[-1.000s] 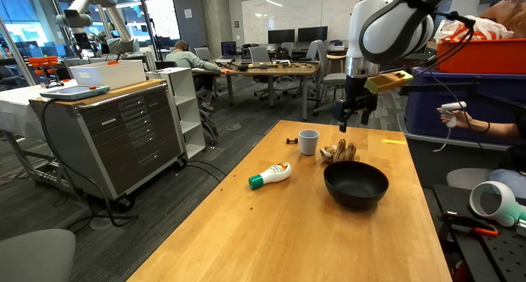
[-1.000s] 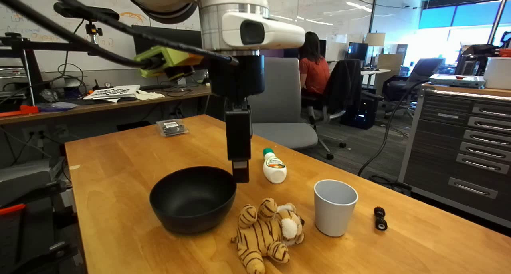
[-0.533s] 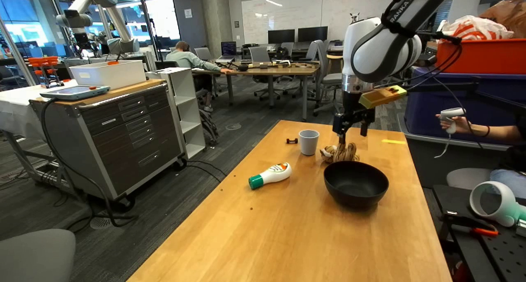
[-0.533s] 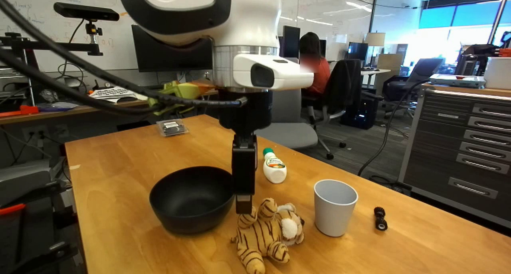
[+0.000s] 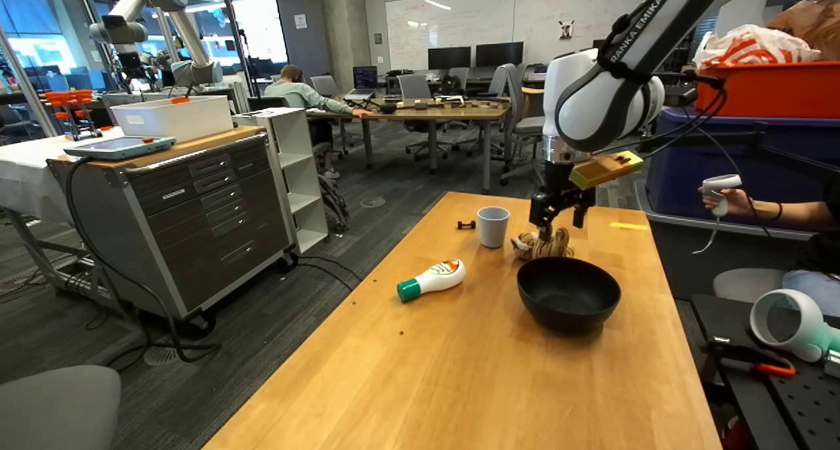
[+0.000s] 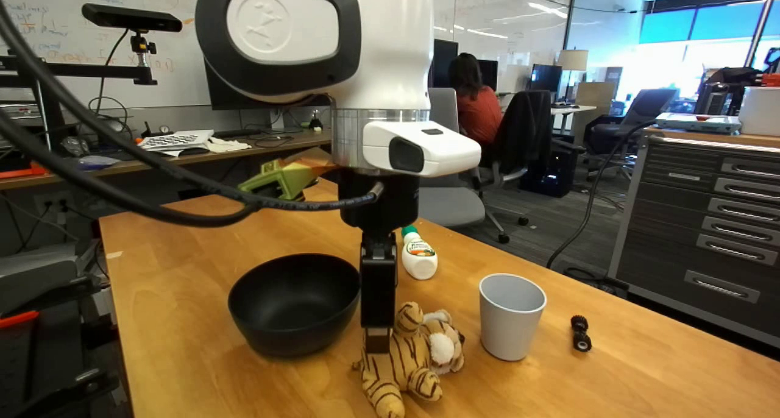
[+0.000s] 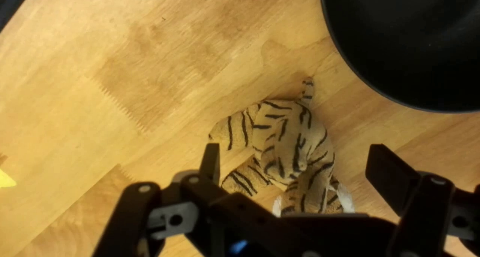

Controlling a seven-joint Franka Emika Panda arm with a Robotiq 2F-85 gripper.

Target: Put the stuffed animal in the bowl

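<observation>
The stuffed animal is a tan tiger plush with dark stripes, lying on the table in both exterior views (image 5: pixel 554 246) (image 6: pixel 405 366). The black bowl stands beside it (image 5: pixel 567 322) (image 6: pixel 286 339), and no toy shows in it. My gripper (image 5: pixel 562 228) is open just above the toy; in an exterior view its near finger (image 6: pixel 378 340) overlaps the toy's body. In the wrist view, the gripper (image 7: pixel 294 147) has its two fingers wide apart on either side of the tiger (image 7: pixel 288 137). The tiger's head is mostly hidden under the gripper there. The bowl (image 7: pixel 397 69) is at upper right.
A light grey cup (image 6: pixel 510 323) stands close to the tiger's head. A white bottle with a green cap (image 5: pixel 433 279) lies on its side. A small black wheeled piece (image 6: pixel 580 334) lies beyond the cup. A cable (image 6: pixel 292 205) hangs from the arm.
My gripper has come down from well above the table to the height of the tiger, staying open. The tiger, bowl, cup and bottle have not moved.
</observation>
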